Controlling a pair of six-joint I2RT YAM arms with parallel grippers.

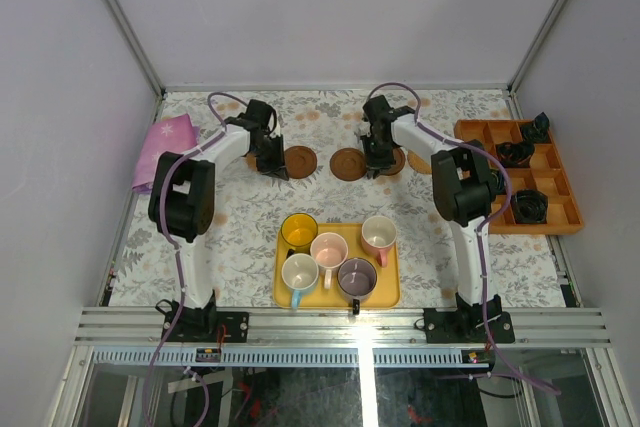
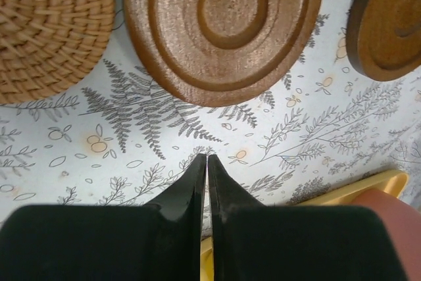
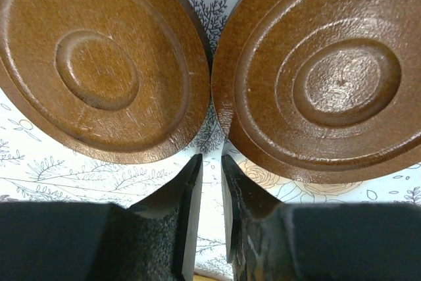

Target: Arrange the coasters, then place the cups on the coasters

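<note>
Wooden coasters point(image 1: 348, 163) lie in a row across the table point(image 1: 250, 227), left hand point(image 2: 207, 158) closed and empty beside one, right hand point(image 3: 210, 158) slightly parted, empty, facing two close-set ones, probably to space them; cups point(image 1: 328, 247) sit in the yellow tray point(image 1: 390, 299).

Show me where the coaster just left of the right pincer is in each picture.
Top external: coaster in the middle, upper half.
Left wrist: coaster cut off at the top right corner.
Right wrist: coaster fills the upper left.
Shared landmark: the leafy tablecloth under it.
</note>
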